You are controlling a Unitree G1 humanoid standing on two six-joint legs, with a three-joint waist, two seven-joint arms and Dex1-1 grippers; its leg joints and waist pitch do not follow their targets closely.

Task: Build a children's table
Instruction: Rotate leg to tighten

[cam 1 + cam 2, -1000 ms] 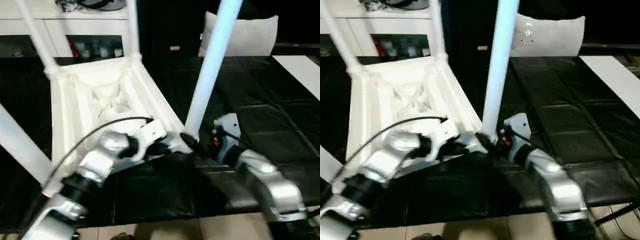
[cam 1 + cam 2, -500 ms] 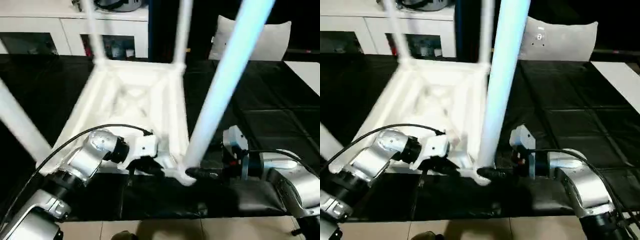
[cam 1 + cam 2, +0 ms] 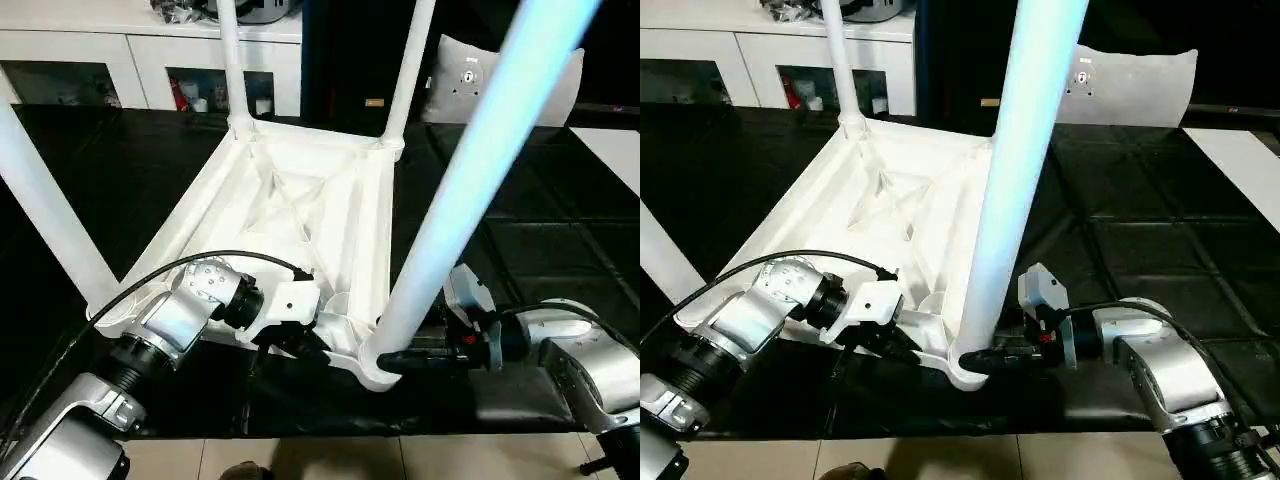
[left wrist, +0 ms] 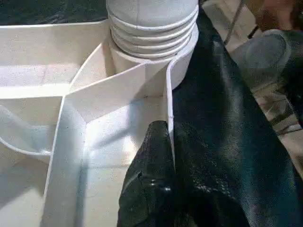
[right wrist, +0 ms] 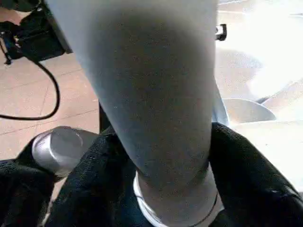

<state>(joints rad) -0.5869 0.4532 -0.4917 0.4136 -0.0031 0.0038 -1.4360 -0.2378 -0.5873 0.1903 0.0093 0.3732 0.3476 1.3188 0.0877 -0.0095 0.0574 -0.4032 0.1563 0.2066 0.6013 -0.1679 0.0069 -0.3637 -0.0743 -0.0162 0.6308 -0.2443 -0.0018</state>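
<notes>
The children's table top (image 3: 372,225) lies upside down on the black mat, ribbed underside up. White legs stand in its corner sockets. The nearest leg (image 3: 470,190) rises from the near right corner socket (image 4: 151,28). My left gripper (image 3: 308,345) is shut on the thin rim wall (image 4: 168,104) just beside that socket, one finger (image 4: 151,189) on each side of the wall. From the right, my right gripper (image 3: 392,360) reaches the base of the nearest leg (image 5: 156,94). Its black fingers (image 5: 251,179) press on both sides of it.
A white cabinet with glass doors (image 3: 130,60) stands behind the mat, and a grey-white chair back stands at the back right. A white board (image 3: 610,140) lies at the far right. The black mat (image 3: 540,250) ends at tiled floor (image 3: 300,460) near me.
The camera has shifted, so the whole scene sits differently. My right gripper's fingers have closed in around the base of the nearest leg. The left gripper keeps its pinch on the rim.
</notes>
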